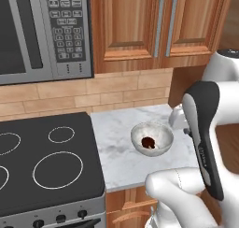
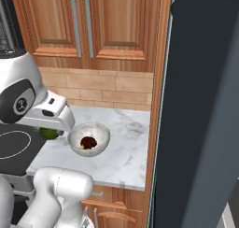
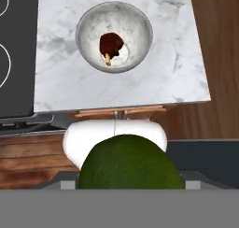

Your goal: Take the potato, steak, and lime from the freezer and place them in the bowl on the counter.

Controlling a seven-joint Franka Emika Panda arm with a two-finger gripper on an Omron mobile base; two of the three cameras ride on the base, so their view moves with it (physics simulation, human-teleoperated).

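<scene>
The dark green lime (image 3: 128, 164) fills the bottom of the hand view, held in my gripper (image 3: 130, 178), whose fingertips it hides. In the right base view the lime (image 2: 48, 134) hangs under the hand (image 2: 51, 114), just left of the bowl (image 2: 74, 137) and above the counter's (image 2: 126, 147) left end. The silvery bowl (image 3: 91, 31) stands on the marble counter (image 3: 60, 73). In it lies the dark brown-red steak (image 3: 111, 42), with a yellow-tan bit of the potato (image 3: 108, 60) showing under its edge. The dark freezer (image 2: 205, 105) stands at the right.
A black stovetop (image 1: 46, 161) adjoins the counter (image 1: 116, 147) on the left, with a microwave (image 1: 42, 31) above it. Wooden upper cabinets (image 1: 140, 21) hang over the bowl (image 1: 135, 138). My own arm (image 1: 205, 138) rises close to the counter's right end.
</scene>
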